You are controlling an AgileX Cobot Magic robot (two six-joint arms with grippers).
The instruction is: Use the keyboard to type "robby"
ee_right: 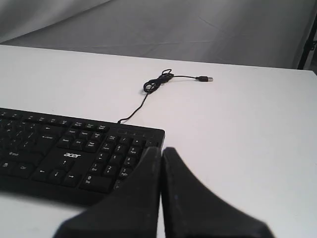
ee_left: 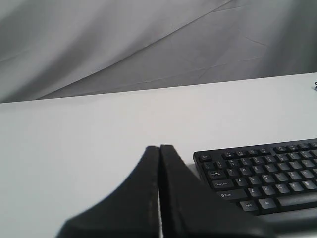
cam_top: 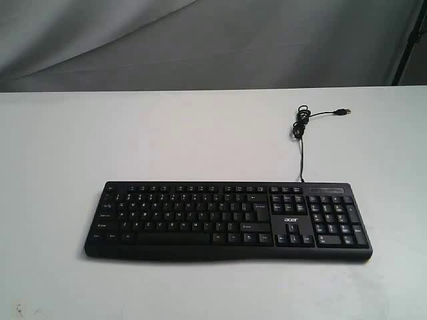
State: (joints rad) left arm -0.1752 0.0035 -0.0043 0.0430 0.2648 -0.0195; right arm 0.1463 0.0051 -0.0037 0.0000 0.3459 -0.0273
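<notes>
The black keyboard lies flat on the white table, number pad to the right, its thin cable coiled behind it. No arm shows in the exterior view. My left gripper is shut with nothing in it, hovering off the keyboard at its Esc and Tab end. My right gripper is also shut and empty, short of the number-pad corner of the keyboard. The "acer" logo shows there.
The USB plug rests on the table behind the keyboard's right end; the cable and plug also show in the right wrist view. A grey cloth backdrop hangs behind the table's far edge.
</notes>
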